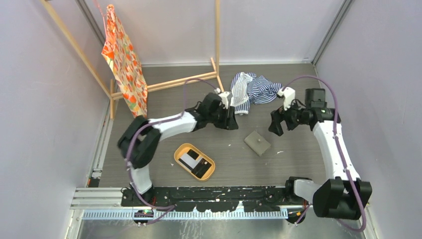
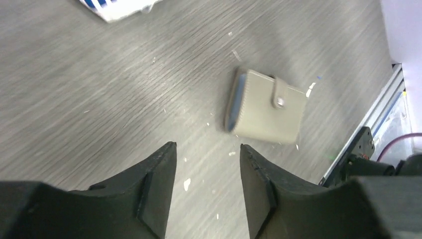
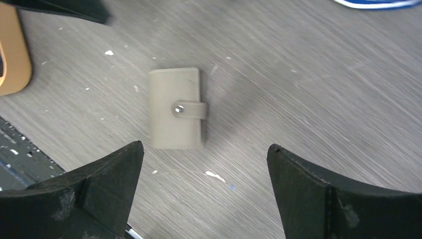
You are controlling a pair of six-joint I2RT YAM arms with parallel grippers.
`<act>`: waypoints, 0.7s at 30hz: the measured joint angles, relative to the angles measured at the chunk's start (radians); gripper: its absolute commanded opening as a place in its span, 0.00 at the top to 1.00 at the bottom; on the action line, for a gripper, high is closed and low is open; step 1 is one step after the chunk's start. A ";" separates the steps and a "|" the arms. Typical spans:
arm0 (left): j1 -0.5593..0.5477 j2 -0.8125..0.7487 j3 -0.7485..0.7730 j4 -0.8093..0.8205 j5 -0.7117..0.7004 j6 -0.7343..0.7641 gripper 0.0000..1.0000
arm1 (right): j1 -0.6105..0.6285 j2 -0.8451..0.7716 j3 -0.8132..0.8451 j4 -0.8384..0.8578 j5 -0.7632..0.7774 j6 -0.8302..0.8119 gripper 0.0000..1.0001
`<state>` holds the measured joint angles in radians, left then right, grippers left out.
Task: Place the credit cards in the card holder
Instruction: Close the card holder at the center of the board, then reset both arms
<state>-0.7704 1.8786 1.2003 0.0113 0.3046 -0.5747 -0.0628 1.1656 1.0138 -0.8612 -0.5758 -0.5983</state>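
Observation:
The card holder (image 1: 257, 143) lies shut on the grey table, its strap snapped over the stud; it also shows as the card holder (image 2: 266, 107) and the card holder (image 3: 176, 108). Credit cards, one white (image 1: 188, 160) and one black (image 1: 201, 167), rest in the oval orange tray (image 1: 180, 151). My left gripper (image 1: 230, 118) hovers up-left of the holder, open and empty, seen as the left gripper (image 2: 208, 147). My right gripper (image 1: 276, 127) hangs up-right of the holder, wide open and empty, seen as the right gripper (image 3: 205, 147).
A blue-and-white striped cloth (image 1: 254, 89) lies at the back behind both grippers. A wooden frame (image 1: 217, 45) with an orange patterned bag (image 1: 122, 59) stands at the back left. A black rail (image 1: 209, 193) runs along the near edge.

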 measured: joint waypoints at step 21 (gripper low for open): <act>0.097 -1.118 -0.125 -0.473 -0.197 0.187 0.00 | -0.215 -0.175 0.326 0.053 -0.003 0.577 0.00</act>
<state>-0.6739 0.7601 1.0752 -0.4614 0.1078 -0.3878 -0.2775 0.9901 1.3396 -0.8085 -0.5785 -0.0216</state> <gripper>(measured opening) 0.996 0.997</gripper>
